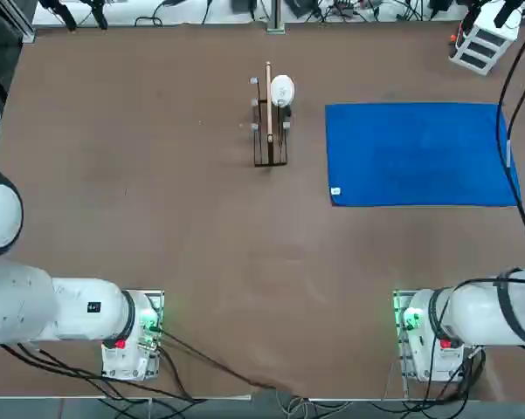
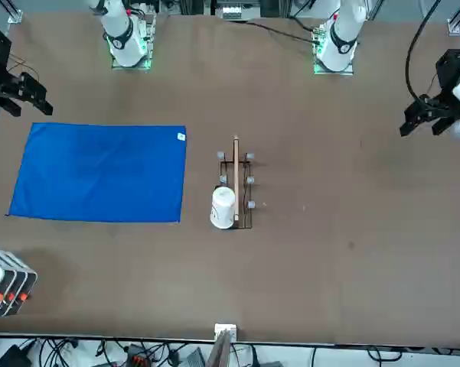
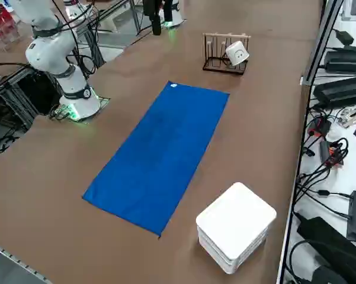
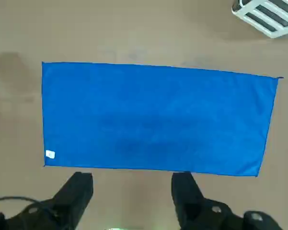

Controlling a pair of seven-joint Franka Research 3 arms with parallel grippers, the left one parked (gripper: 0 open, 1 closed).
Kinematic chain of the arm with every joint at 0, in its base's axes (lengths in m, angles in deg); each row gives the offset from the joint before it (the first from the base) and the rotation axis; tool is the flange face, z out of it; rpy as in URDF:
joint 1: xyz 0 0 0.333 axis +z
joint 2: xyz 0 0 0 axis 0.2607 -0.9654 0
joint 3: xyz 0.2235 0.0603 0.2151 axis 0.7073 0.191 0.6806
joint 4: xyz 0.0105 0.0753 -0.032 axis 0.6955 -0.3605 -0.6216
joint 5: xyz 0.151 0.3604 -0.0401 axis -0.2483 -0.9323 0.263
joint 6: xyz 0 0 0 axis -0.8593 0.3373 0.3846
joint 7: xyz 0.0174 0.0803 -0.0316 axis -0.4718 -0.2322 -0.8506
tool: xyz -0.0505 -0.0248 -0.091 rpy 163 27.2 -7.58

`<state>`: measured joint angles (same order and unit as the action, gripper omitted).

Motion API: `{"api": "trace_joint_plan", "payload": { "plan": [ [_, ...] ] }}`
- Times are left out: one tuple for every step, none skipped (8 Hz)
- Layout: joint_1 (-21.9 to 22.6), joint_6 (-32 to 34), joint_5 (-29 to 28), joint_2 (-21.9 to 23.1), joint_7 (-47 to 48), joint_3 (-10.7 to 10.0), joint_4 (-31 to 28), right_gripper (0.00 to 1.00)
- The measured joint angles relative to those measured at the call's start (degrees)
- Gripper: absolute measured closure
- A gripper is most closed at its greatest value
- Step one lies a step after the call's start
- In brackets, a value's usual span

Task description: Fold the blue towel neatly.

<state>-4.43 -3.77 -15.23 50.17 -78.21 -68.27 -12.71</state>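
Observation:
The blue towel (image 1: pixel 419 155) (image 2: pixel 99 172) (image 3: pixel 160 154) lies spread flat as one rectangle on the right half of the brown table (image 1: pixel 157 218). A small white tag (image 1: pixel 335 191) (image 4: pixel 50 154) sits at its corner nearest the table's middle on the robot's side. My right gripper (image 4: pixel 132 184) (image 2: pixel 23 92) hangs high above the table, over the towel's (image 4: pixel 153 117) robot-side edge and off to the table's right side. It is open, its two black fingers (image 4: pixel 79 189) are spread wide, and nothing is between them.
A wooden rack (image 1: pixel 269 131) (image 2: pixel 237 180) (image 3: pixel 222 56) with a white cup (image 1: pixel 282 89) (image 2: pixel 223 206) (image 3: pixel 237 53) on it stands at the table's far middle, left of the towel. A white box (image 1: pixel 480 44) (image 2: pixel 4 279) (image 3: pixel 236 234) (image 4: pixel 268 17) sits at the far right corner.

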Motion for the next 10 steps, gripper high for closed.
{"api": "trace_joint_plan", "payload": {
  "plan": [
    [0.0,0.0,0.0,0.0,0.0,0.0,0.0,0.0],
    [0.0,0.0,0.0,0.0,0.0,0.0,0.0,0.0],
    [0.0,0.0,0.0,0.0,0.0,0.0,0.0,0.0],
    [0.0,0.0,0.0,-0.2,0.0,0.1,0.0,0.0],
    [0.0,0.0,0.0,-0.4,0.0,0.1,0.0,0.0],
    [0.0,-0.2,0.0,-0.6,0.0,0.1,0.0,0.0],
    [-0.2,-0.5,0.0,-0.9,0.3,0.0,0.0,0.0],
    [-1.2,-1.5,0.0,-1.8,0.7,-0.4,-0.2,0.0],
    [-3.4,-4.0,0.0,-3.0,0.7,-0.7,-1.0,0.0],
    [-5.6,-8.0,0.0,-4.0,0.7,-1.1,-3.3,0.0]
  ]
}}
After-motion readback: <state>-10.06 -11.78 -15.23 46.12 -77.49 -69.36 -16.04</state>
